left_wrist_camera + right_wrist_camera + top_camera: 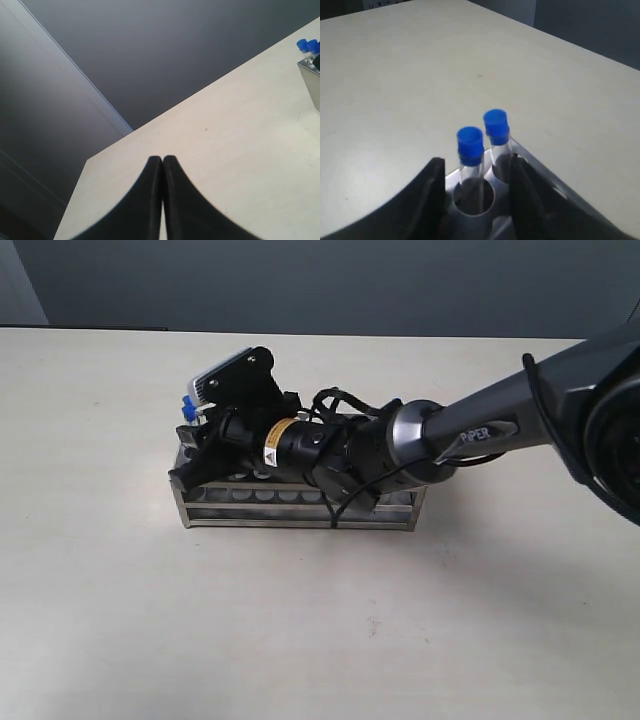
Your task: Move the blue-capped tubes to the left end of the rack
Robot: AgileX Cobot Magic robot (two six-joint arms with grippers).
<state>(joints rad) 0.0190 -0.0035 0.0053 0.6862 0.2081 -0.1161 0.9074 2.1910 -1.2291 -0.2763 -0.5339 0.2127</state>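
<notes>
Two thin clear blue-capped tubes (470, 145) stand in neighbouring holes at the left end of the shiny steel rack (300, 512), which has a top plate of round holes. Each is upright, with its long axis vertical, the cap up and the glass running down through the plate. They lean neither way that I can see. The rack itself lies lengthwise left to right across the pale matte table (120, 620).

My right pincer (477, 167) hangs over that end. Its dark fingers (432, 185) are spread to either side of the nearer tube, with a gap on each side, so it is open and holds nothing. My left pincer (162, 161) is closed and empty, parked over bare table well apart from the rack.

I judge this to be the approach before the grasp: the tube is seated and my jaws are not yet closed on it. The next move should be to close on the tube, then a straight rise along its own axis, so that neither finger catches a cap or tips the second tube just behind. Then I would set it in another hole of the rack. My own arm hides most of the rack, so I cannot tell how many other tubes there are.
</notes>
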